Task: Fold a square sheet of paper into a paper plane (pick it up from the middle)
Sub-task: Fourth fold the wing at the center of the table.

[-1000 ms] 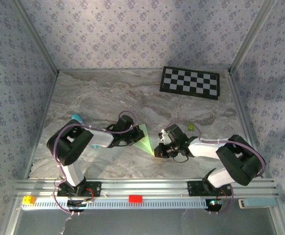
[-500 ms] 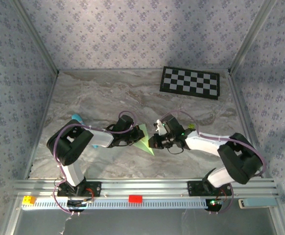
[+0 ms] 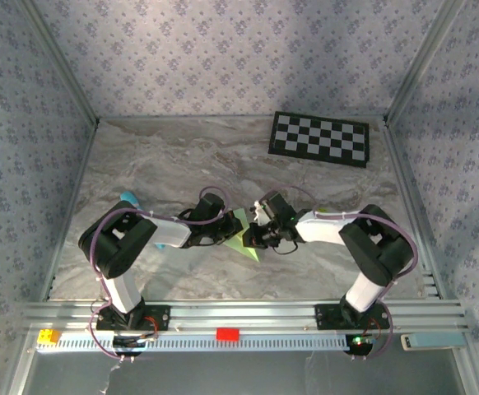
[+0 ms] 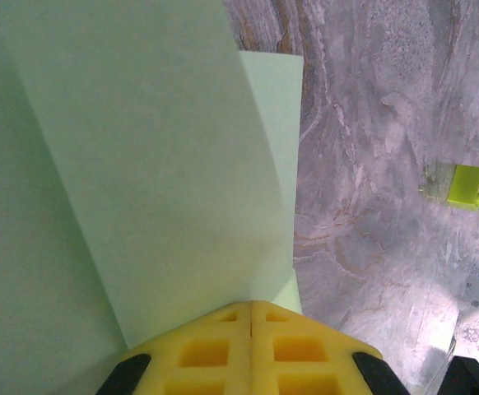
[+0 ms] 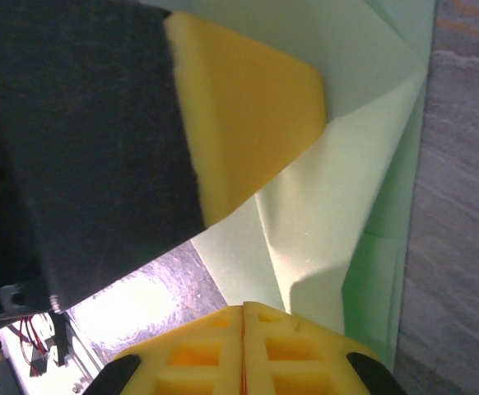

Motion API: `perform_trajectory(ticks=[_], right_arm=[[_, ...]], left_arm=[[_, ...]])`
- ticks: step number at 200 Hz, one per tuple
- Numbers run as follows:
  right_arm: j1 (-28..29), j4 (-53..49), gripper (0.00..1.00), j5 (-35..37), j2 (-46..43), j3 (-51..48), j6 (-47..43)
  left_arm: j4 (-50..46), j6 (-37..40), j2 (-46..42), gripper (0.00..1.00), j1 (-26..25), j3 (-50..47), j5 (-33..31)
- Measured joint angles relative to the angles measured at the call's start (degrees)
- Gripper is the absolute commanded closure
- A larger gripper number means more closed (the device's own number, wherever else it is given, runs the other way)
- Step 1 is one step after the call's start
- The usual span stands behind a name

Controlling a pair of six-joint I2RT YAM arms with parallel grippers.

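Mint-green paper part-folded, both grippers closed at it

The square sheet of paper lay just below the middle of the top view, creased into angled flaps with a point toward the lower edge, not yet a slim dart. I judged the folding partly done, with the narrowing folds and centre crease still to make. The left gripper and right gripper met over it, each with its yellow pads pressed together at the paper; whether either nipped a layer, I could not tell. The paper's edges sat well apart from the table rails. Open marble stretched toward the checkerboard at upper right, and a lime brick lay near the sheet.
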Motion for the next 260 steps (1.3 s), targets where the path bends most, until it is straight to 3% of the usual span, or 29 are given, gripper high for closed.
perform_trajectory(ticks=[90,131,196,260], right_arm=[[-1.73,6.95,0.93,-1.25,0.22,-5.27,3.52],[-2.05,11.26,0.96,-1.95,0.04,-7.41,5.27],[-2.32,11.85,0.99,-2.16,0.04,-7.67,6.51],[-2.43,12.04,0.99,-2.23,0.04,-7.80,6.71]], left_arm=[[-0.61,0.92,0.00,0.98,0.02,0.31,0.07],[-2.97,2.89,-0.37,0.92,0.20,1.27,0.26],[-9.75,6.78,-6.25,0.93,0.11,2.49,-0.39],[-9.66,7.56,-2.58,0.94,-1.20,4.02,1.73]])
